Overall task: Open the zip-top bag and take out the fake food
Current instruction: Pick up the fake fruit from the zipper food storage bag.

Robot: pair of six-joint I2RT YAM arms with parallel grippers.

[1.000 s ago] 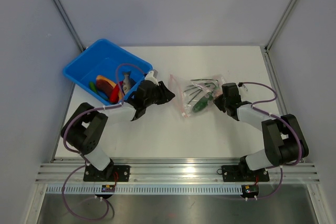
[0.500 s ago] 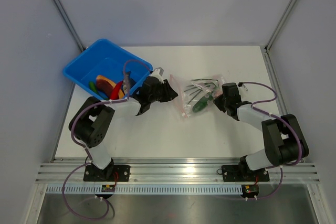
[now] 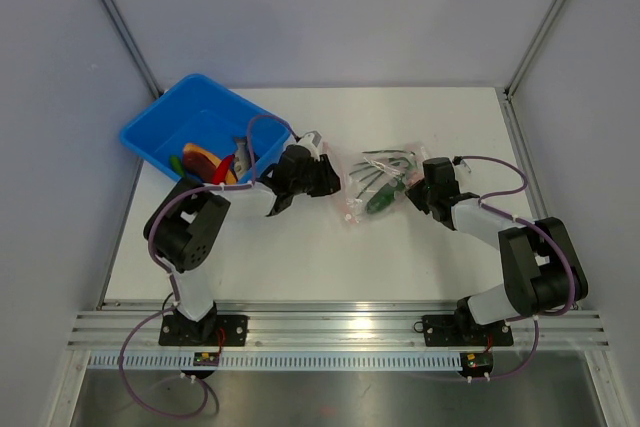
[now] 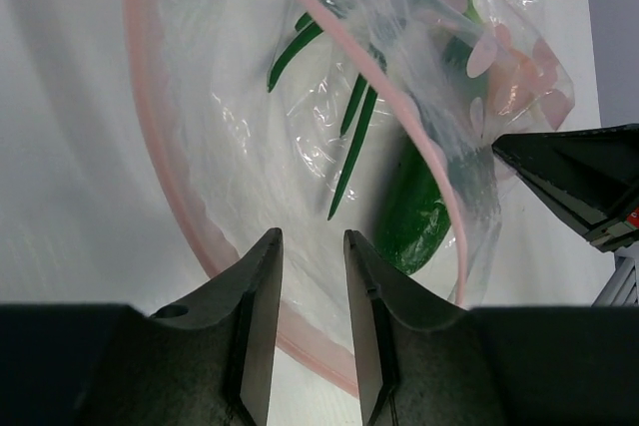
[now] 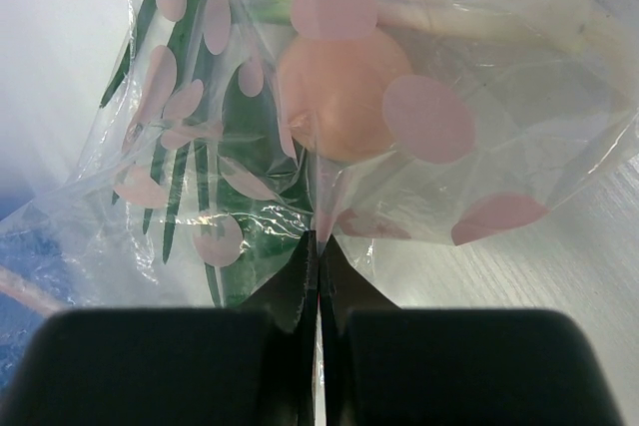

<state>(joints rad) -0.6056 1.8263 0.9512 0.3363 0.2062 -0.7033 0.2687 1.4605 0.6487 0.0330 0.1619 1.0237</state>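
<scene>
The zip-top bag (image 3: 365, 172) lies mid-table, clear with pink dots and a pink zip strip (image 4: 165, 177). Its mouth gapes toward my left gripper (image 3: 326, 180). In the left wrist view that gripper (image 4: 310, 241) is open, its jaws a narrow gap apart, just at the bag's mouth over the zip strip. Inside the bag are a green vegetable (image 4: 414, 216) and a pinkish egg-like ball (image 5: 339, 92). My right gripper (image 3: 413, 190) is shut on the bag's far edge (image 5: 318, 236). More fake food (image 3: 205, 163), including a grey fish (image 3: 243, 155), lies in the blue bin.
The blue bin (image 3: 165, 122) stands at the back left, just behind the left arm. Grey walls enclose the table on the left, back and right. The right gripper's black tip (image 4: 579, 177) shows beyond the bag in the left wrist view.
My left gripper has moved right, away from the blue bin, up to the bag's open mouth. The right gripper and the bag have stayed put.
</scene>
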